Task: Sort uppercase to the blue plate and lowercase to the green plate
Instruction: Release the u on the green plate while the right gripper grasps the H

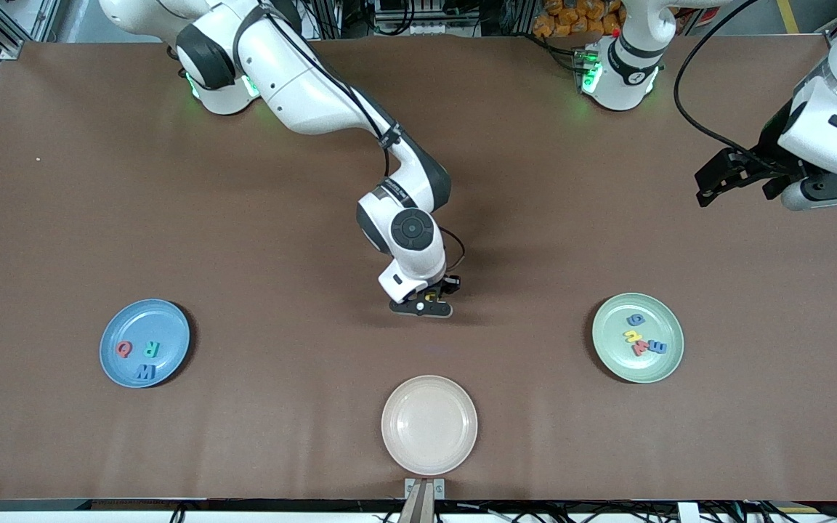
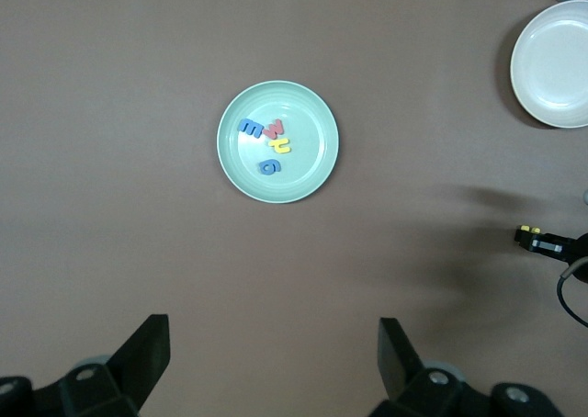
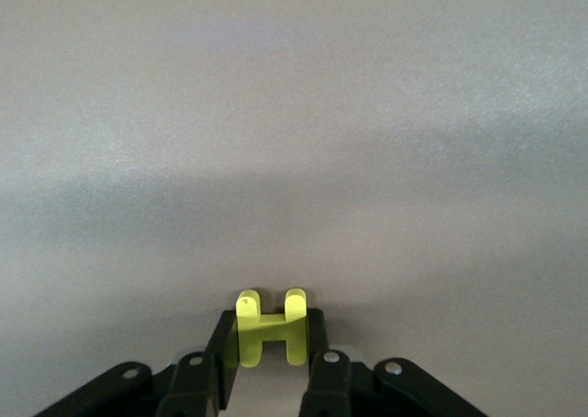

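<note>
Your right gripper (image 3: 266, 362) pinches the yellow H (image 3: 269, 330) low over mid-table. Only its wrist view shows the letter clearly. Your left gripper (image 2: 273, 357) waits, fingers spread wide, above the green plate (image 2: 317, 174).

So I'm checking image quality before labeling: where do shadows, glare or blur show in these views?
Front view: sharp, with a soft shadow on the table under the right end effector and green base lights glowing. Left wrist view: a faint shadow smear near the beige plate. Right wrist view: pale sheen bands across the table, yellow H sharp.
</note>
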Robot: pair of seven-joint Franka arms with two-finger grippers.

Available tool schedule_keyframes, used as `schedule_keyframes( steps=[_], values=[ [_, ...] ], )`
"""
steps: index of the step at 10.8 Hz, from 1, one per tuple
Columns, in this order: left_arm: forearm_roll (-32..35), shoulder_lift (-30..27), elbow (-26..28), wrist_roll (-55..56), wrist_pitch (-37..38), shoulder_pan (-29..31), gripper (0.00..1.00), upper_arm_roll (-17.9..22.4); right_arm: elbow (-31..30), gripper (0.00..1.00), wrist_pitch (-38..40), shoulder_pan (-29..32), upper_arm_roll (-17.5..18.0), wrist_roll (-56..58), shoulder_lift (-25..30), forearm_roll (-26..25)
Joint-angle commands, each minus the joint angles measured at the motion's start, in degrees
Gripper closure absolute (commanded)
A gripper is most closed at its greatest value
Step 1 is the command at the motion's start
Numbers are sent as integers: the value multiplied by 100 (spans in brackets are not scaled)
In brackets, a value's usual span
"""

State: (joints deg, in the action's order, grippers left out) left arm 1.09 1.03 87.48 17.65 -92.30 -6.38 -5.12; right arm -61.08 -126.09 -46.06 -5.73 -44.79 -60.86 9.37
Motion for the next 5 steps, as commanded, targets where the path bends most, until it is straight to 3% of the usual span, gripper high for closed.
schedule_keyframes(
  steps=[1,3,5],
  values=[
    [-170,11,-91,-34,116,-39,0,-15,87,100,75,201,46,154,38,-338],
    [-319,11,-91,-43,107,22,0,-6,87,100,670,534,20,548,232,-558],
    [-320,-15,-82,-52,116,23,0,3,87,100,1381,1314,37,1372,513,-568]
  ],
)
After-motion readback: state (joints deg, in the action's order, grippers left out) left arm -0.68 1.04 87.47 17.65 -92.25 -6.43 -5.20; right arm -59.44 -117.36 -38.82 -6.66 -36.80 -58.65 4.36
